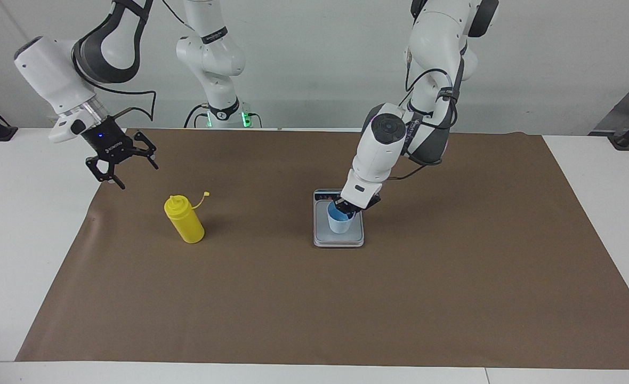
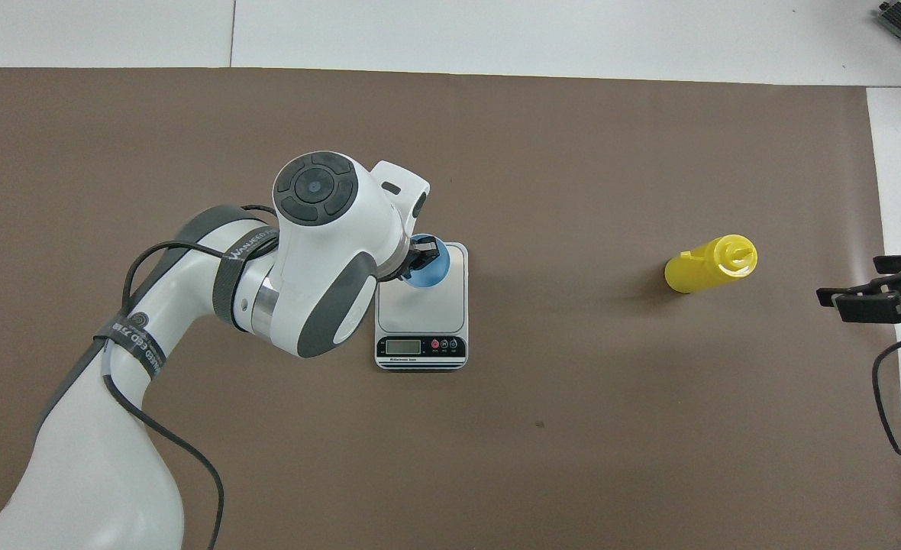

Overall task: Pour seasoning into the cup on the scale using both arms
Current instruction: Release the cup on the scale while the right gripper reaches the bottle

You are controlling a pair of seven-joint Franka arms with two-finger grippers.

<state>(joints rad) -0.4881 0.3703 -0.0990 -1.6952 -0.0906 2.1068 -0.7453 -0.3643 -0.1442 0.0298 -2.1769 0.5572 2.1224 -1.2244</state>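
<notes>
Nearest the facing camera lies the brown mat [image 1: 314,298], bare along its front edge, and everything else is best placed from the scale [image 1: 339,239] at its middle. Toward the right arm's end of the table from the scale, the right gripper [image 1: 122,166] hangs in the air with its fingers spread wide and empty, waiting. Under and just beside it, the seasoning [image 1: 185,219] stands upright on the mat, well apart from the scale, its small cap dangling on its tether. On the scale's platform stands the cup [image 1: 340,220], with the left gripper [image 1: 346,209] down at its rim, pinching it. Judging by this, the cup is being placed or steadied; next the right gripper should descend, grasp the bottle, carry it over and tip its nozzle into the cup.
</notes>
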